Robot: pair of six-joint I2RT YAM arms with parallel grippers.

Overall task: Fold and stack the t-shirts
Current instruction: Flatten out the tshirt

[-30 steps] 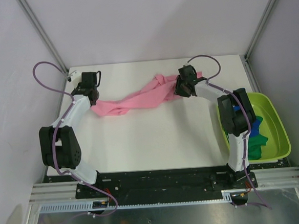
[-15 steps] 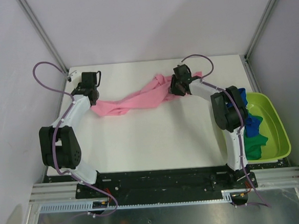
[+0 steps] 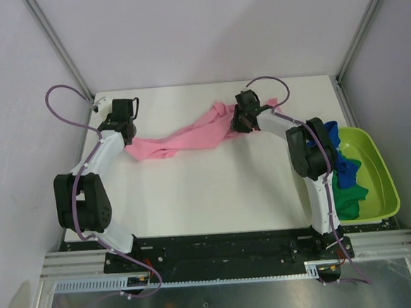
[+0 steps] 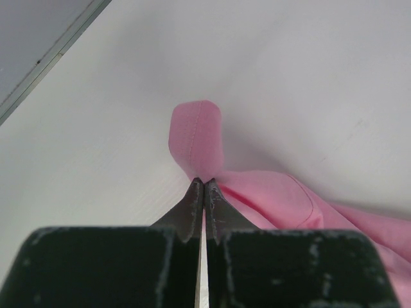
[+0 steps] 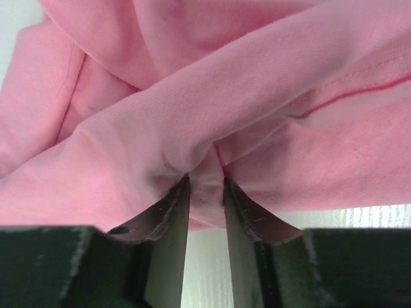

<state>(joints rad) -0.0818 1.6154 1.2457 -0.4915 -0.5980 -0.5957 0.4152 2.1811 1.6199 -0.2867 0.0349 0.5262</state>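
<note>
A light pink t-shirt (image 3: pixel 190 135) lies stretched into a twisted band across the far part of the white table (image 3: pixel 215 195). My left gripper (image 3: pixel 128 139) is shut on its left end; in the left wrist view the tips (image 4: pixel 203 181) pinch a hem, and a small loop of pink t-shirt (image 4: pixel 196 131) sticks up past them. My right gripper (image 3: pixel 240 125) sits on the bunched right end. In the right wrist view its jaws (image 5: pixel 207 179) press a fold of the pink t-shirt (image 5: pixel 212 96) between them. A royal blue t-shirt (image 3: pixel 337 155) and a dark green t-shirt (image 3: pixel 353 193) lie crumpled in the tub.
A lime-green plastic tub (image 3: pixel 384 166) stands at the table's right edge, partly behind the right arm (image 3: pixel 311 153). Metal frame posts (image 3: pixel 57 44) rise at the back corners. A purple cable (image 3: pixel 54 101) loops over the left arm.
The right gripper has shifted a little to the left along the bunched end and its jaws have narrowed onto the fold. The right arm's elbow moved left, uncovering more blue fabric. The left arm is unmoved.
</note>
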